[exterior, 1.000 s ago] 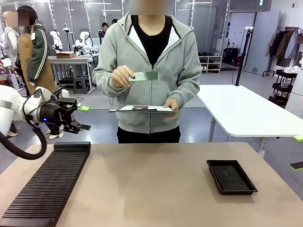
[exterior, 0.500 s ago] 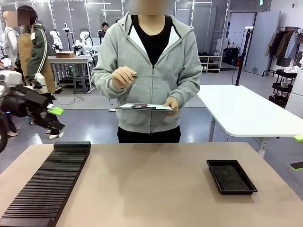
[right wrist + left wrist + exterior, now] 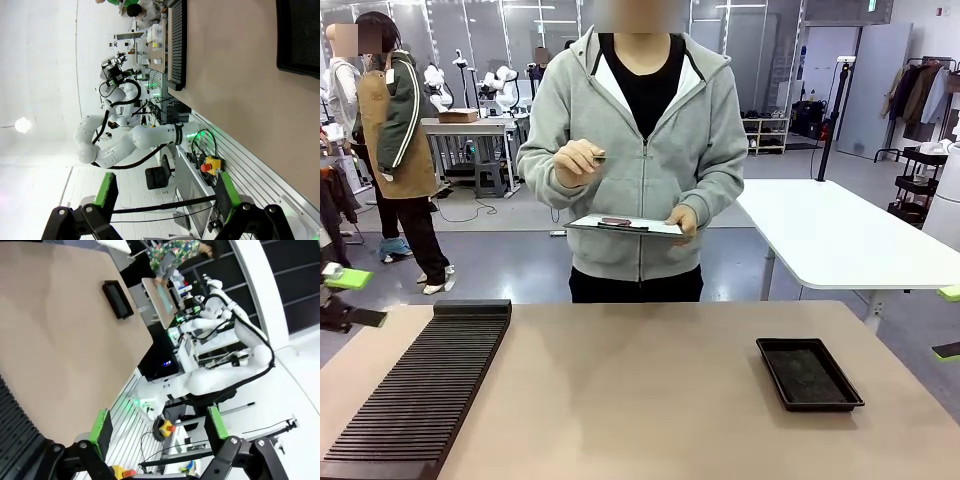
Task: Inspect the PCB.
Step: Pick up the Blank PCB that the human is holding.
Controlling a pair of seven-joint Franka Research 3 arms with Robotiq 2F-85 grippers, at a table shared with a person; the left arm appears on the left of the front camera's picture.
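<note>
Across the table a person holds the PCB in a raised hand; it shows as a thin edge-on sliver at the fingers, its faces hidden. The other hand holds a clipboard at waist height. My left gripper is at the picture's far left edge, off the table, open with nothing in it. In the left wrist view the left gripper has its green pads wide apart over the table's edge. My right gripper peeks in at the right edge. In the right wrist view the right gripper is open and holds nothing.
A long black slotted rack lies along the table's left side. A shallow black tray sits at the right; it also appears as the tray and the tray. Another person stands far back left.
My left arm has swung back left and down, from above the rack's far end to the picture's edge. The person turned the PCB from face-on to edge-on.
</note>
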